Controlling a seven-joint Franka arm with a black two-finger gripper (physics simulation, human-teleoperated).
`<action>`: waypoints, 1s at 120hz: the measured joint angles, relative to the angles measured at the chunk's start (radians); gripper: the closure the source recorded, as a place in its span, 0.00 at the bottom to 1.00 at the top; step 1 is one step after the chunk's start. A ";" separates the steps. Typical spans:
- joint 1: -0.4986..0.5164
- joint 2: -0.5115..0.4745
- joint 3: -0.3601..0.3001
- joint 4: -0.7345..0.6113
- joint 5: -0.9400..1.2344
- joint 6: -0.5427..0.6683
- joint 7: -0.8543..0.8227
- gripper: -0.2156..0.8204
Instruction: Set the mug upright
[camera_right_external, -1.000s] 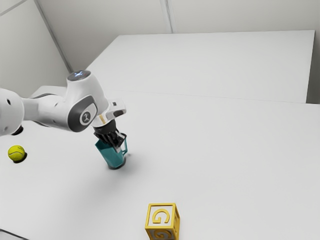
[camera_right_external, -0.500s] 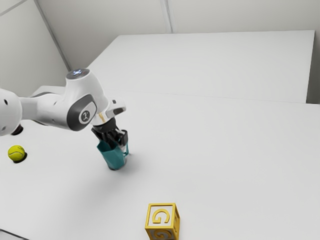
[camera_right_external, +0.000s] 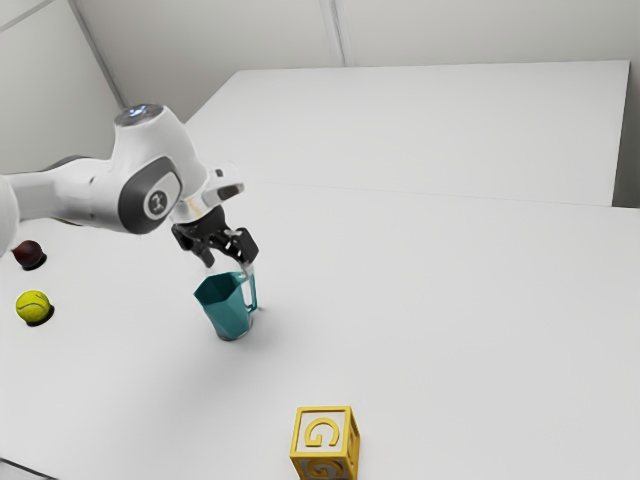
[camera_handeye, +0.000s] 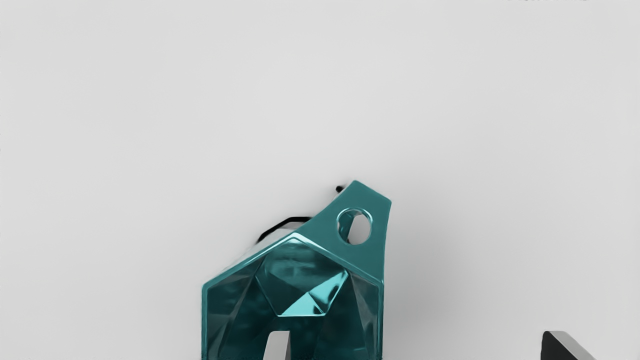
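Mug stands base down on the table; gripper open above it

The mug (camera_right_external: 230, 316), teal and faceted, is on the white table (camera_right_external: 450, 320), in the part nearer the exterior view's left. It rests on its base with its mouth facing up. In the exterior view its outline leans slightly toward that view's left; whether this is a real tilt or the camera's slant cannot be determined. The handle (camera_right_external: 253, 292) is on the side toward the exterior view's right, and the wrist view shows a rounded hole through its flat upper part.

The gripper (camera_right_external: 228, 266) is directly above the mug, pointing down. Its two fingers stand wide apart, with nothing clamped between them. In the wrist view one fingertip (camera_handeye: 278, 346) overlaps the mug's mouth, while the other is well out to the side, past the mug's wall, over the table surface. Whether either fingertip touches the rim or the handle cannot be determined.

Other items noted in the exterior view: a yellow-green tennis ball (camera_right_external: 33, 307) lies toward the left edge, well apart from the mug. A dark red ball (camera_right_external: 28, 254) lies near it, farther from the camera. A yellow and white letter block (camera_right_external: 323, 438), marked with a G, is at the bottom edge, nearer the camera than the mug and apart from it.
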 joint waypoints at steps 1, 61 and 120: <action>0.000 0.001 0.000 0.005 -0.001 -0.007 0.000 0.27; 0.003 0.089 -0.004 0.391 -0.006 -0.410 -0.015 0.23; 0.013 0.099 -0.004 0.582 0.001 -0.623 -0.019 0.23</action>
